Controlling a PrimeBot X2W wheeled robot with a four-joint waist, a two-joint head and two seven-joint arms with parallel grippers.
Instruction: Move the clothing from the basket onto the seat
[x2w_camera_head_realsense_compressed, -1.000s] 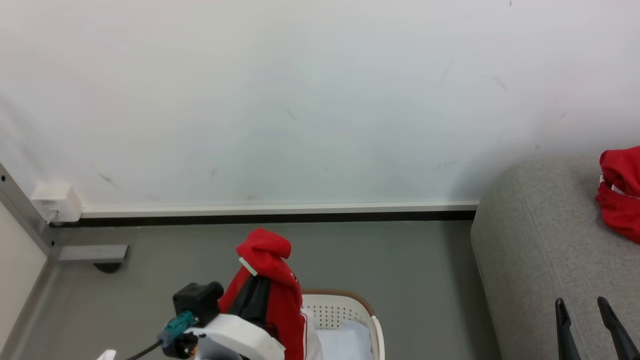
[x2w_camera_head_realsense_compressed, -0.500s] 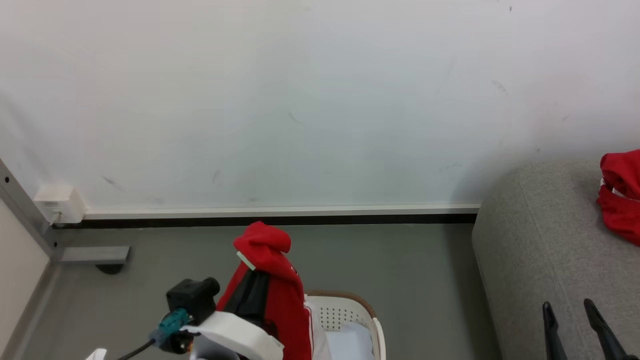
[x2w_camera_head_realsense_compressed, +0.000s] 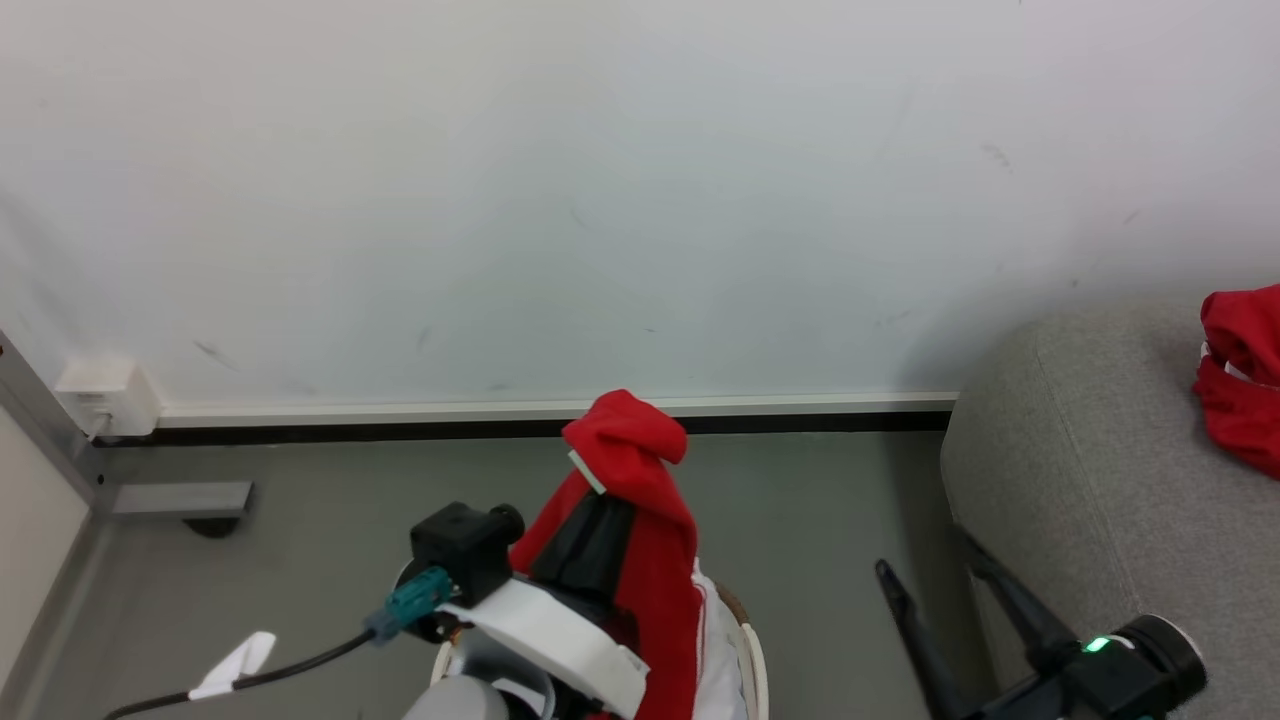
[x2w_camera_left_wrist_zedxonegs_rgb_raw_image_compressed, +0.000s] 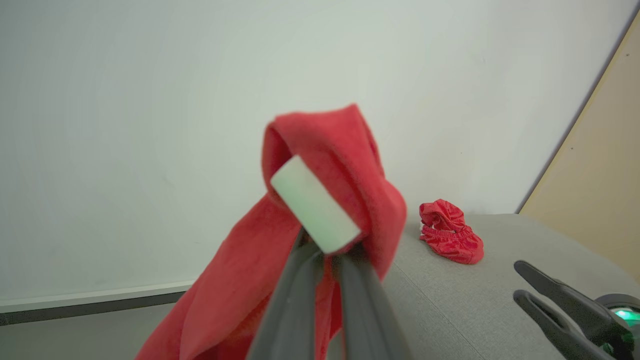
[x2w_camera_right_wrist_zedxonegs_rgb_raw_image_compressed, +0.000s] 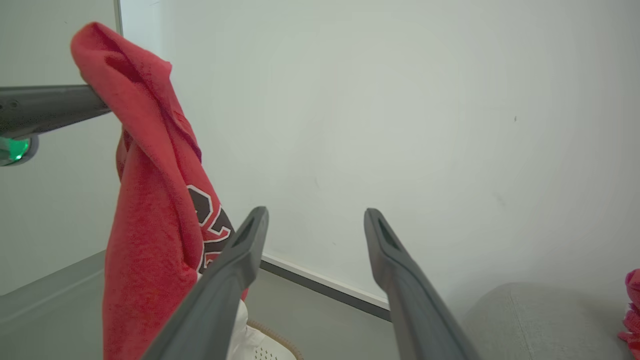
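In the left wrist view we see our left tool (x2w_camera_left_wrist_zedxonegs_rgb_raw_image_compressed: 327, 252) clenched on a red garment (x2w_camera_left_wrist_zedxonegs_rgb_raw_image_compressed: 350, 165) at its white label (x2w_camera_left_wrist_zedxonegs_rgb_raw_image_compressed: 315, 205). Another red garment (x2w_camera_left_wrist_zedxonegs_rgb_raw_image_compressed: 450, 234) lies on the seat (x2w_camera_left_wrist_zedxonegs_rgb_raw_image_compressed: 500, 300). In the head view the held garment hangs down, the basket (x2w_camera_head_realsense_compressed: 752, 655) rim just beside it. In the right wrist view our right tool (x2w_camera_right_wrist_zedxonegs_rgb_raw_image_compressed: 315, 215) is released, fingers apart.

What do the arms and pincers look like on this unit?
Left pincer and right pincer: two long dark grey tapered fingers each. Left forearm shell is white, with a black camera block, teal connector and black cable. Right wrist: black, green light.
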